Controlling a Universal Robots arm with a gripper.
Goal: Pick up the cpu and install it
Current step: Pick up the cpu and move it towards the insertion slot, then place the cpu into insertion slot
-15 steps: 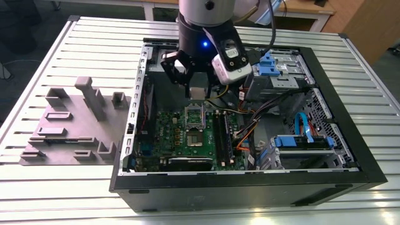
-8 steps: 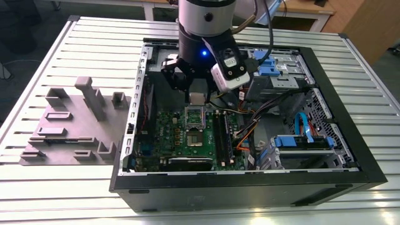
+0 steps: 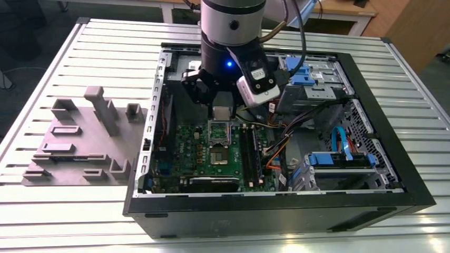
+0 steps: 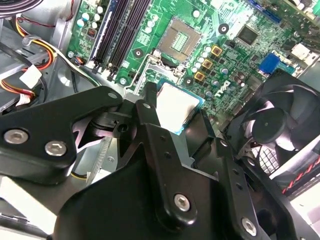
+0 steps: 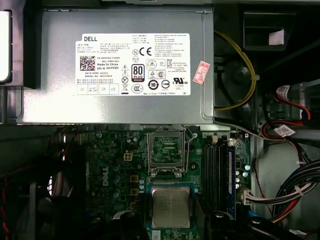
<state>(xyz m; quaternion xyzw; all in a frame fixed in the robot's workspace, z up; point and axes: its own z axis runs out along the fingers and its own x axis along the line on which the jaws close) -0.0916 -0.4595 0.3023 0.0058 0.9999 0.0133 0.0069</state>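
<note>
1. Grip: we find the black two-fingered gripper (image 4: 176,114) closed to the width of the small flat square cpu (image 4: 175,106) with its pale silver-grey metal top. Its fingers (image 4: 150,125) press on two opposite edges of the chip.
2. In the exterior view we see the gripper (image 3: 221,108) lowered inside the open black computer case (image 3: 281,211). The cpu (image 3: 222,112) sits at its tip, above the green motherboard (image 3: 211,153).
3. In the first wrist view we note the cpu (image 5: 170,207) held level just beside the open square load frame, not seated in the socket.
4. The open load frame lies between the cpu and the big grey metal box with a white label (image 5: 60,65). Black memory slots (image 5: 216,170) run alongside.
5. The case rests on a slatted metal table (image 3: 63,221), near a grey moulded fixture tray (image 3: 77,153).
</note>
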